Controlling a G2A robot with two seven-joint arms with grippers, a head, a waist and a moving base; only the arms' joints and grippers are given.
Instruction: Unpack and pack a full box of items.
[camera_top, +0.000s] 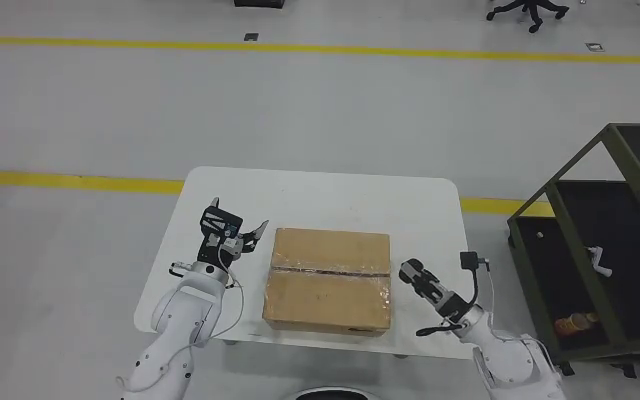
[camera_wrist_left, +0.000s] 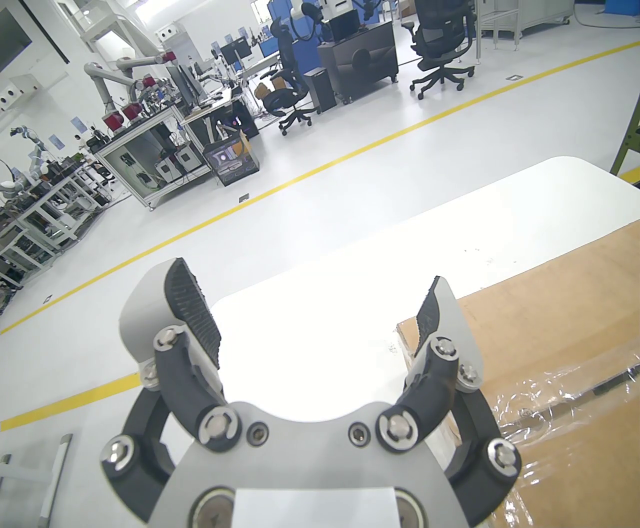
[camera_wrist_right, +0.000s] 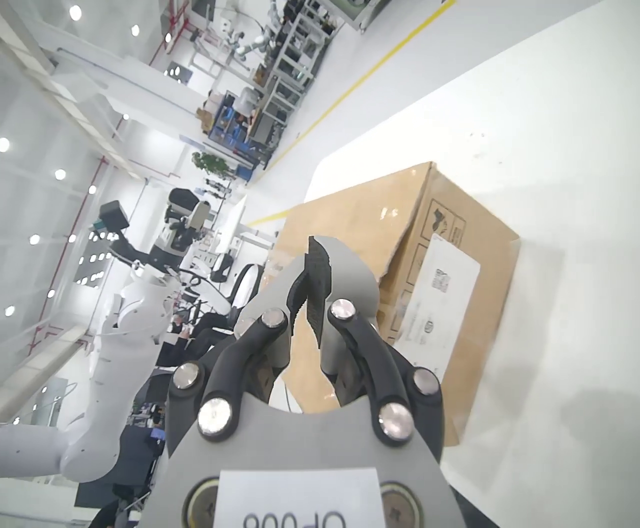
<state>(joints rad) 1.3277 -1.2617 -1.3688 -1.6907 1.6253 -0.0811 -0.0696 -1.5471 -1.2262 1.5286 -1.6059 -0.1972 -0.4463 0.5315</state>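
The cardboard box lies in the middle of the white desk, its flaps closed under clear tape, so unpacking seems not yet begun. The left gripper hangs just beside one end, jaws wide, probably ready for the tape. The right gripper is near the other end, jaws closed together and empty. Around is a pale floor with yellow lines; a green rack stands on the right.
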